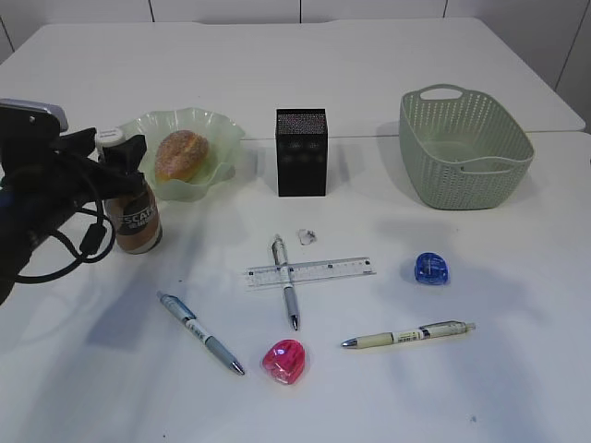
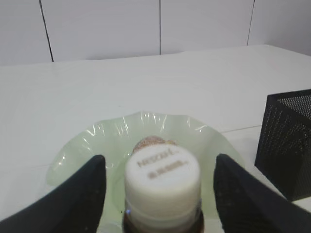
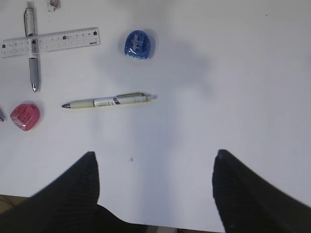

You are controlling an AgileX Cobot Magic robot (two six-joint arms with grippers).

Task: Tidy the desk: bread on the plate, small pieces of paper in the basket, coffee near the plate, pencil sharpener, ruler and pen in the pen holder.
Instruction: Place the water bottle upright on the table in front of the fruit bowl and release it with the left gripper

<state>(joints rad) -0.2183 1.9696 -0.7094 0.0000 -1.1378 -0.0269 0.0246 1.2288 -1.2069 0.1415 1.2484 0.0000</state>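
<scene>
The brown coffee (image 1: 132, 217) bottle with its white cap (image 2: 163, 182) stands upright on the desk (image 1: 388, 388), just left of the plate (image 1: 217, 129). My left gripper (image 2: 159, 160) is open around the bottle's top, with a gap on each side of the cap. The bread (image 1: 181, 153) lies in the pale green plate (image 2: 97, 133). The ruler (image 1: 314, 271) lies across a pen (image 1: 285, 281); two more pens (image 1: 199, 332) (image 1: 406, 335), a pink pencil sharpener (image 1: 284, 361), a blue one (image 1: 431, 268) and a small piece of paper (image 1: 307, 237) lie loose. My right gripper (image 3: 155, 154) hangs open over bare desk.
The black mesh pen holder (image 1: 301, 152) stands right of the plate, and the green basket (image 1: 466, 148) is at the back right. The desk's front edge shows just under my right gripper. In the right wrist view the blue sharpener (image 3: 138, 45) and a pen (image 3: 109, 101) lie ahead.
</scene>
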